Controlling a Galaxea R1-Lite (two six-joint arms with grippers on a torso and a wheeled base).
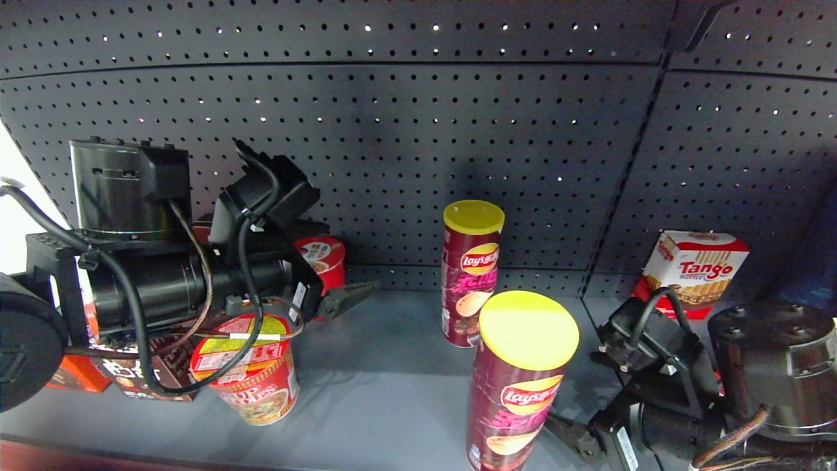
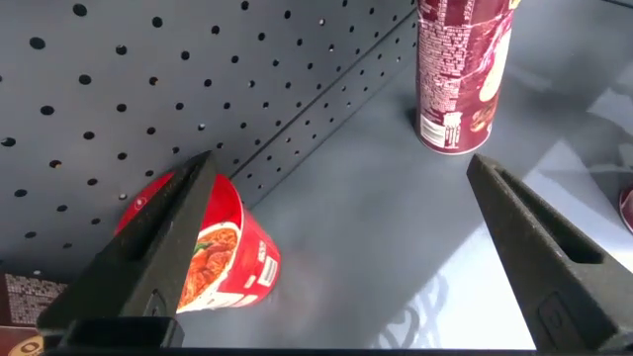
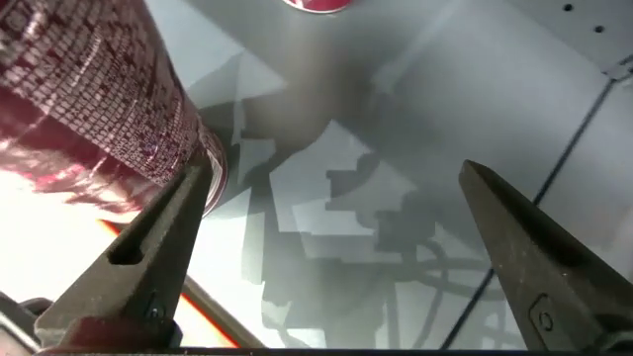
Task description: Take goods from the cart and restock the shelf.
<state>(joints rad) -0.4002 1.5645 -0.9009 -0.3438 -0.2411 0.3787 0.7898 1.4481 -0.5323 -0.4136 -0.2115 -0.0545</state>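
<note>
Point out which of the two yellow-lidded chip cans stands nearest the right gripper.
The front chip can, right beside the right gripper. The other can stands farther back, near the pegboard.

1. A dark perforated back panel [image 1: 418, 131] covers the upper frame, with pinpoints of light showing through some holes.
2. A slanting seam [image 1: 628, 176] divides it right of centre.
3. The grey shelf [image 1: 392, 392] spans the lower frame.
4. Bright white light [image 1: 10, 157] glares at the left edge.

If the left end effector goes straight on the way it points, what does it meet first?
Likely the rear chips can, upright by the pegboard, with bare shelf between. Depth is unclear; the left end effector might slip past.
</note>
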